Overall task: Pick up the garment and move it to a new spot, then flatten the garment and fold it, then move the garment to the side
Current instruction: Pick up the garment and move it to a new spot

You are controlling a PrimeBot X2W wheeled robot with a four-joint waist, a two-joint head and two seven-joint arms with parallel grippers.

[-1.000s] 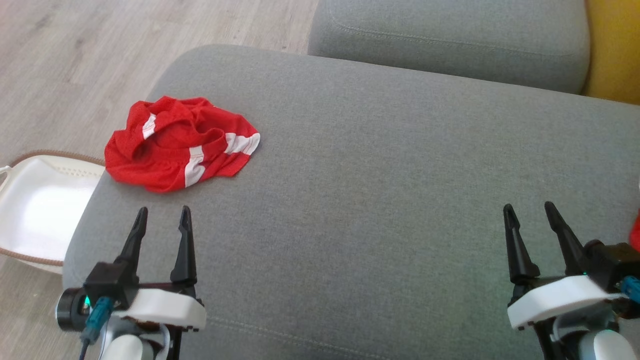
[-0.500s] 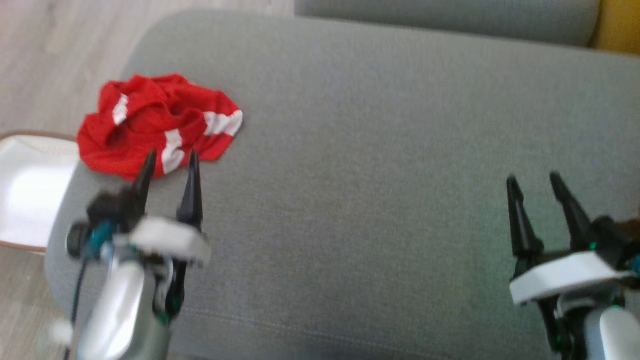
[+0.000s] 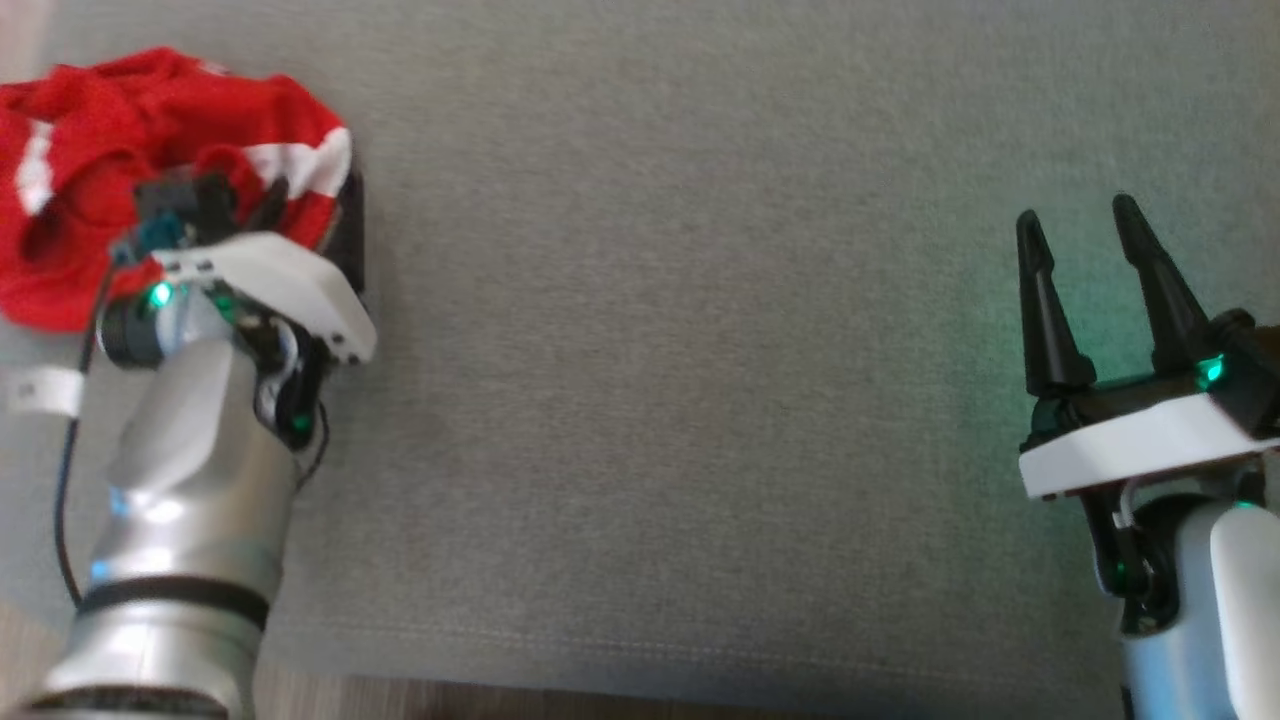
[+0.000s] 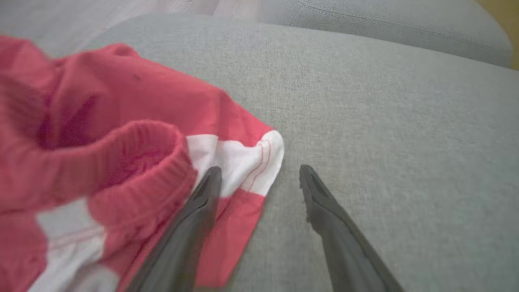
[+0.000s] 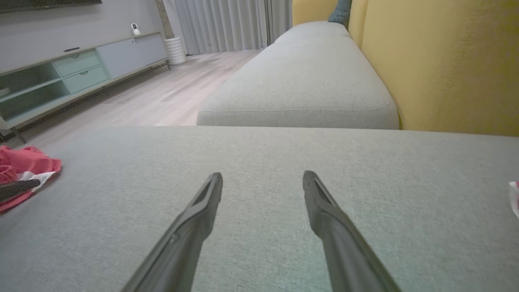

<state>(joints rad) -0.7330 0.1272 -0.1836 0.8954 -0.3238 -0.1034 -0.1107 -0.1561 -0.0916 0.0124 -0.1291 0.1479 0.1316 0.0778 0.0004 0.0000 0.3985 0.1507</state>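
Red cloth with white stripes, the garment (image 4: 101,121) lies crumpled at the left end of the grey sofa cushion (image 3: 650,300). The left gripper (image 4: 260,170) is spread wide at its white-striped corner, one finger over the cloth, the other over bare cushion, pinching nothing. The right gripper (image 3: 1078,215), spread and empty, hovers well apart from the garment.

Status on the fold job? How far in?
Done: nothing; the garment lies crumpled at the left end of the cushion. In hand: the open left hand straddles its striped edge, not closed. Right hand open over bare cushion. Left: pick, move, flatten, fold, set aside.
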